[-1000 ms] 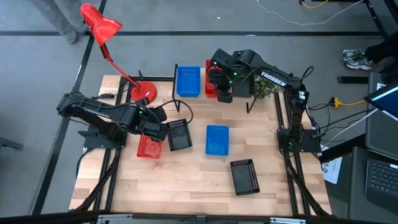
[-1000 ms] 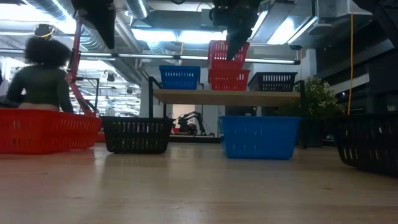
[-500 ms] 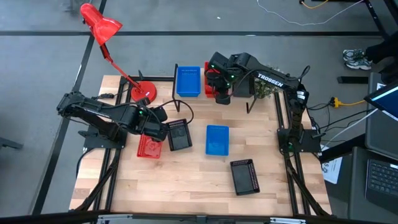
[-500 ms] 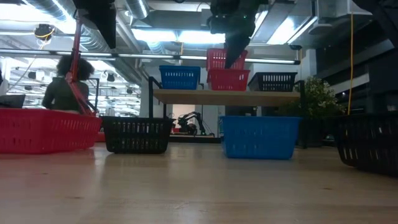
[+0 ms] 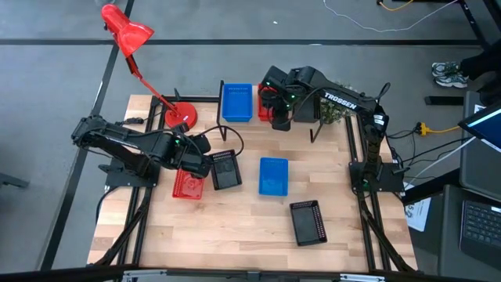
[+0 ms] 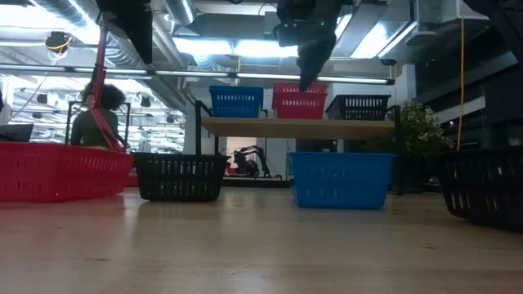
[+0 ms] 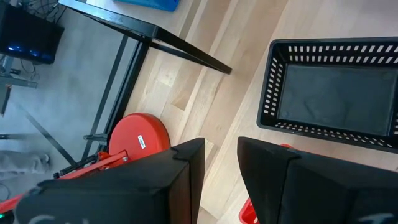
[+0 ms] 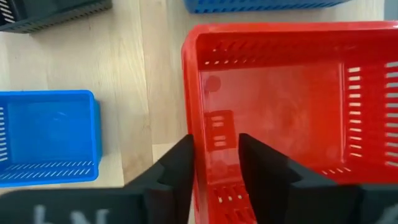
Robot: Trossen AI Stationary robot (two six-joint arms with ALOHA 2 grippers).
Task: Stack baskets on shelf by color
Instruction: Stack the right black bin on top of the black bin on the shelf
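Note:
The shelf (image 6: 294, 126) stands at the table's far side and carries a blue basket (image 5: 237, 102), a red stack (image 6: 299, 100) and a black basket (image 6: 359, 106). My right gripper (image 8: 217, 165) hovers open over the red stack (image 8: 292, 112), one finger on each side of its near wall. On the table rest a red basket (image 5: 188, 184), a black basket (image 5: 226, 170), a blue basket (image 5: 273, 175) and another black basket (image 5: 308, 222). My left gripper (image 7: 221, 171) hangs open above the table's red basket, with nothing between its fingers.
A red desk lamp (image 5: 129, 35) stands with its round base (image 5: 180, 113) at the far left of the table. A small plant (image 6: 421, 131) sits at the shelf's right end. A person (image 6: 94, 118) is in the room beyond the table.
My right gripper has sunk slightly toward the shelf and let go of the upper red basket. That basket, held just above the lower red one a second ago, has dropped into it and now sits nested and level.

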